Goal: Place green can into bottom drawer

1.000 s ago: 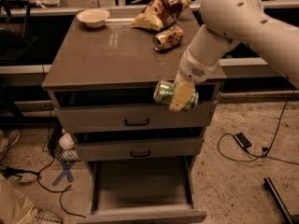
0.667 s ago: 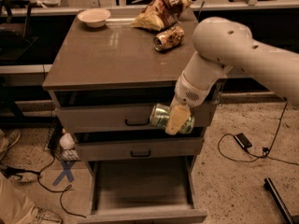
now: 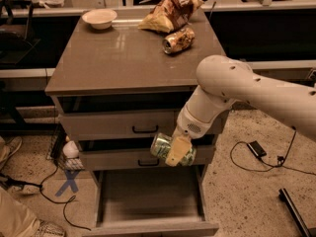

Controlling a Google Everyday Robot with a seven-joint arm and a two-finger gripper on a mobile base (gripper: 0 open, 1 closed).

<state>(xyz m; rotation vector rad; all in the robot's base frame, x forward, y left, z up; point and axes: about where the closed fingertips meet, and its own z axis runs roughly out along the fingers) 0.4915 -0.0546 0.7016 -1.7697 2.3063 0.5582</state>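
The green can (image 3: 164,146) is held on its side in the air, in front of the face of the middle drawer (image 3: 113,158) and above the bottom drawer (image 3: 143,194). That drawer is pulled out, and its flat grey floor is seen bare beneath the can. The can is clamped by the gripper (image 3: 175,155): its pale fingers (image 3: 178,149) are closed across the can's body, with one silver end left showing to the left. The gripper is carried by a thick white arm (image 3: 237,85) that reaches in from the right edge of the view and bends downward in front of the drawer fronts. Above the middle drawer, the top drawer (image 3: 118,125) is seen with its black handle (image 3: 145,129), and a dark gap is left between it and the bench (image 3: 108,58). On the bench, toward the back, a white bowl (image 3: 99,18) is set at the left, a crumpled snack bag (image 3: 170,11) lies at the right, and an orange-brown can (image 3: 177,40) is laid on its side just in front of the bag. On the speckled floor, a blue cross of tape (image 3: 69,181) is marked to the left of the drawers, and dark cables with a small black device (image 3: 256,148) are spread to the right.
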